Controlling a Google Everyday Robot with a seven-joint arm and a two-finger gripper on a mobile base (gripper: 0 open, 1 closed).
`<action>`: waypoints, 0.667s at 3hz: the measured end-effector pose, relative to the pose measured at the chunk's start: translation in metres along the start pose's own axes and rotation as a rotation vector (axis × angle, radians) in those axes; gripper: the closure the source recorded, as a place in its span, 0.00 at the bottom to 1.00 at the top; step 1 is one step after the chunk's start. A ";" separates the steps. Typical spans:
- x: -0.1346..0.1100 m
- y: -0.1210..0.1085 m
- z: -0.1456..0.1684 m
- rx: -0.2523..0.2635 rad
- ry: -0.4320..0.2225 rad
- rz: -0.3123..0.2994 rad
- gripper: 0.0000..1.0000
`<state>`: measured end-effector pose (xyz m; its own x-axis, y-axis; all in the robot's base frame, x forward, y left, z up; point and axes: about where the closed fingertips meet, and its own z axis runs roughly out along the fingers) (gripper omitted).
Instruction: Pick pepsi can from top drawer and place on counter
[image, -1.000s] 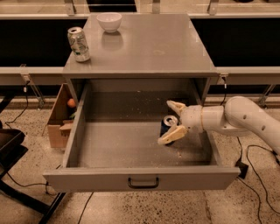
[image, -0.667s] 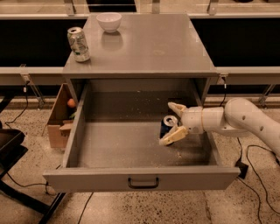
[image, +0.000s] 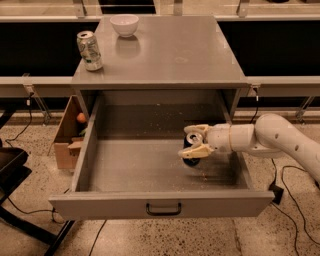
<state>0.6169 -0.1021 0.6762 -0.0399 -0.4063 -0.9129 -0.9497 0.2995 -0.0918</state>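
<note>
Pepsi can between the tool's closing fingers, right of top drawer

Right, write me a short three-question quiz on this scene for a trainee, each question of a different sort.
1. True or false: the small dark blue pepsi can sits inside the wide, shallow grey metal top drawer, which is pulled open.
2. Name the two things standing on the flat grey metal counter.
3. Where is the white two-finger gripper?
A. Above the counter
B. In the top drawer, at the pepsi can
C. At the drawer's bar handle

Key: 1 true. 2 the small round white bowl and the silver-white and green can. 3 B.
</note>
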 end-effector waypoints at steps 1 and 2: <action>-0.001 -0.002 -0.003 -0.011 0.020 0.051 0.70; -0.036 -0.011 -0.044 -0.007 0.070 0.098 0.94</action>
<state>0.6148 -0.1288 0.7278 -0.1537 -0.4346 -0.8874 -0.9423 0.3348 -0.0008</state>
